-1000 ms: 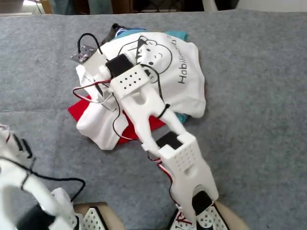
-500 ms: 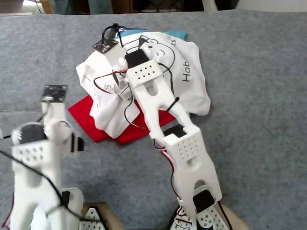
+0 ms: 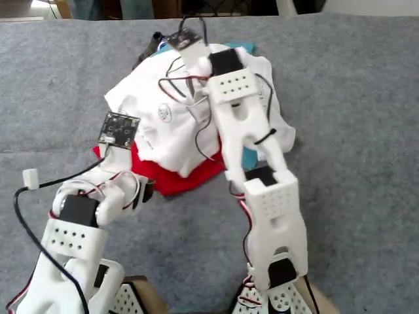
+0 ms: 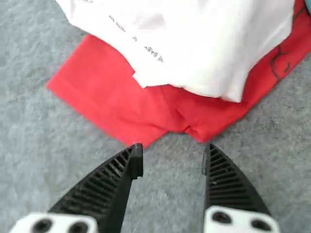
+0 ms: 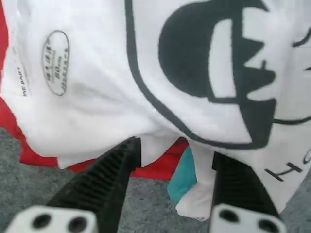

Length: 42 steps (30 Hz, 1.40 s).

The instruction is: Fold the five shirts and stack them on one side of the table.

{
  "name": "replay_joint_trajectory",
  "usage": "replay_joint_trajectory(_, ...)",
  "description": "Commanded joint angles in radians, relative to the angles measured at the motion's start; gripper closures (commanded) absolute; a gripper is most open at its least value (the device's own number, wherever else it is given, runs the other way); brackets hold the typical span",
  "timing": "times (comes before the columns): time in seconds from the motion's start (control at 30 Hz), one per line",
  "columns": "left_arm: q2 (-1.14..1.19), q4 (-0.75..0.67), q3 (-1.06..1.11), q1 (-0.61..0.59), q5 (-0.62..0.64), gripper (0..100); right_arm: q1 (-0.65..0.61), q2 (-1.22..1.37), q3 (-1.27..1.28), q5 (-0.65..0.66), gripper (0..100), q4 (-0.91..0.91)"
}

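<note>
1. Your left gripper (image 4: 171, 158) stood part open with nothing between its jaws, only grey bench (image 4: 39, 145) beneath them.
2. The red shirt (image 4: 121, 107) lay directly ahead of that gripper. Its nearest hem was just beyond the tips and not touching them. That hem ran slantwise across the gripper's opening, with a rumpled bulge pointing back at the gap.
3. The white shirt (image 4: 194, 43) sat farther ahead, bunched on top of the red one and covering most of it.
4. Your right gripper (image 5: 177, 150) was also part open, above the white shirt's printed face. The shirt's loose hem and a strip of teal shirt (image 5: 183, 177) showed past its jaws. I could not tell whether either jaw touched the cloth.
5. Judging from the heap, no shirt was folded yet: they lay overlapping in one pile, ahead of both grippers.
6. The left gripper was the nearer one to the exposed red hem, and the right was nearer the white shirt. A move on the red shirt would call for going forward and down onto that hem. The white shirt resting on top could drag the whole pile along.
</note>
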Motion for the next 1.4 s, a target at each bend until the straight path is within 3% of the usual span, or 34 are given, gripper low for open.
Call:
replay_joint_trajectory(0.0,0.104,-0.081,-0.016,0.041,0.038,78,0.011,-0.113,0.028,0.009,74.0,0.011)
replay_joint_trajectory(0.33,0.459,-0.244,-0.217,0.148,0.143,82,0.129,-0.174,0.059,-0.051,74.0,0.011)
replay_joint_trajectory(0.5,0.555,-0.381,-0.225,0.137,0.264,81,0.16,-0.248,0.068,-0.043,74.0,0.012)
replay_joint_trajectory(0.67,0.723,-0.465,-0.289,0.14,0.273,82,0.265,-0.326,0.18,-0.044,74.0,0.009)
replay_joint_trajectory(0.77,0.845,-0.473,-0.366,0.133,0.265,90,0.327,-0.352,0.265,-0.037,74.0,0.0)
replay_joint_trajectory(0.83,0.919,-0.466,-0.429,0.113,0.242,97,0.359,-0.355,0.325,-0.035,74.1,-0.017)
replay_joint_trajectory(1.07,0.944,-0.285,-0.573,0.007,0.183,97,0.384,-0.355,0.469,0.008,86.8,-0.06)
replay_joint_trajectory(1.37,0.569,-0.083,-0.599,-0.087,0.075,97,0.379,-0.354,0.522,-0.002,86.8,-0.117)
